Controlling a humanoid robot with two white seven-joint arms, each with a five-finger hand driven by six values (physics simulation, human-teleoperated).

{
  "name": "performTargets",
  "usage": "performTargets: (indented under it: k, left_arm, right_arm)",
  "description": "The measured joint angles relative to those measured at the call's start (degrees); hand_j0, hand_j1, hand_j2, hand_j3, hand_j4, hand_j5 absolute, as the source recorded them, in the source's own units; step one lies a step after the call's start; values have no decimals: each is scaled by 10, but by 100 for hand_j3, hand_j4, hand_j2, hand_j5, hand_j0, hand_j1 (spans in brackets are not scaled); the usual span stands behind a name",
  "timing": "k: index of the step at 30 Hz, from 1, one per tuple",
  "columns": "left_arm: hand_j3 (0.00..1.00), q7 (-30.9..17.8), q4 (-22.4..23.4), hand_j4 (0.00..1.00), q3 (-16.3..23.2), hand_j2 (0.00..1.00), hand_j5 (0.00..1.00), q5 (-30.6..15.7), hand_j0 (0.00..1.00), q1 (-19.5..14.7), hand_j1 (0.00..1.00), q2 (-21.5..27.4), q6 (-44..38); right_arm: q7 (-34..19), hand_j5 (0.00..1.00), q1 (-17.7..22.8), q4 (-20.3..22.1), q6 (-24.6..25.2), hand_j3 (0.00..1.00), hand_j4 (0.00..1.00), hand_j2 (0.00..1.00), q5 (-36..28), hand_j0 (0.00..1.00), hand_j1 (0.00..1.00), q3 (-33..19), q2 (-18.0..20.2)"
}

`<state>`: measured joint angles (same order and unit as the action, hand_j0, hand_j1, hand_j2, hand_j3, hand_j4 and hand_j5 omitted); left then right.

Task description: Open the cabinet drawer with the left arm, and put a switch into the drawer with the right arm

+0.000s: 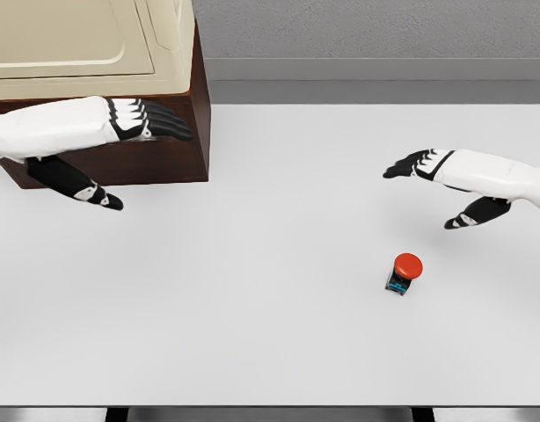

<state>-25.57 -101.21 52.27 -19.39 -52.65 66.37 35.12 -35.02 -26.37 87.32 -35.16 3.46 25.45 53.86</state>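
A small switch (405,273) with a red round button on a dark base stands on the white table, right of the middle. My right hand (428,189) hovers above and to the right of it, fingers spread, holding nothing. The cabinet (178,132) at the back left has a dark brown body and a cream top; its drawer front looks closed. My left hand (142,149) reaches across the cabinet's front, fingers extended and thumb hanging low, gripping nothing.
The white table (252,290) fills most of the view, with its front edge near the bottom. A grey wall runs behind it.
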Motion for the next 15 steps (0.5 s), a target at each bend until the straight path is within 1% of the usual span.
performTargets:
  k: [1, 3, 4, 6, 11, 15]
  left_arm:
    - [100, -5, 0, 100, 0, 100, 100, -20, 100, -1, 100, 3, 0]
    - [100, -26, 0, 100, 0, 100, 100, -53, 100, -18, 100, 7, 0]
    - [100, -37, 0, 100, 0, 100, 100, -64, 100, -25, 100, 13, 0]
    - [100, -49, 0, 100, 1, 100, 100, -84, 100, -27, 100, 20, -1]
    - [100, -77, 0, 100, 1, 100, 100, -105, 100, -28, 100, 23, -107]
    - [100, -90, 0, 100, 2, 100, 100, -126, 100, -28, 100, 17, -188]
  right_arm:
    - [0, 100, -1, 0, 0, 100, 100, 100, 0, 100, 100, 0, 1]
    - [0, 100, -2, 0, 0, 100, 100, 100, 0, 100, 100, 2, 3]
    - [0, 100, -3, 0, 0, 100, 100, 100, 0, 100, 100, 2, 4]
    - [0, 100, 1, 0, 0, 100, 100, 100, 0, 100, 100, 4, 4]
    - [0, 100, 11, 4, 0, 100, 100, 100, 0, 100, 100, 8, 5]
    - [0, 100, 16, 34, 0, 100, 100, 100, 0, 100, 100, 31, 32]
